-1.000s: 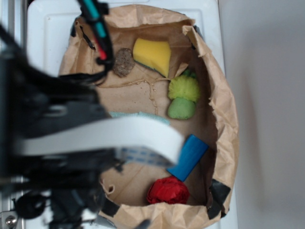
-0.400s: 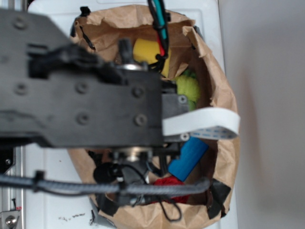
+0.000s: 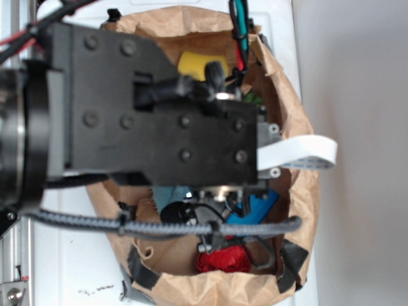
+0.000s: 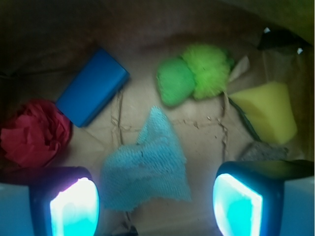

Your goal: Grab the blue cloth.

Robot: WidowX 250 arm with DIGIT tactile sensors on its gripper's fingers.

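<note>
— Looking down from the wrist view, where did the blue cloth (image 4: 145,169) lie?

— It lay flat on the brown paper floor of the bag (image 3: 299,191), near the middle, with one pointed corner reaching up toward the green fuzzy things (image 4: 194,78). The gripper (image 4: 155,204) hung over it with its jaws spread wide; one glowing finger pad (image 4: 74,209) showed at the lower left and the other at the lower right, and the cloth sat between them, nearer the left pad. Neither pad could be seen pressing on it.

— And what lay around it?

— A smooth deep-blue block (image 4: 92,93) lay tilted to the upper left, apart from the cloth. A red crumpled ball (image 4: 34,132) sat just beside that block, at the left edge. The yellow sponge (image 4: 268,115) was off to the right, with a grey lump (image 4: 263,151) just below it.

— Did the exterior view add anything?

— Little. The black arm (image 3: 159,121) covered most of the bag. Only a sliver of the cloth (image 3: 173,193) peeked out under it, along with part of the block (image 3: 258,207), the red ball (image 3: 223,260) and a corner of the sponge (image 3: 191,64). A white ribbon cable (image 3: 306,153) stuck out to the right over the bag's rim.
</note>
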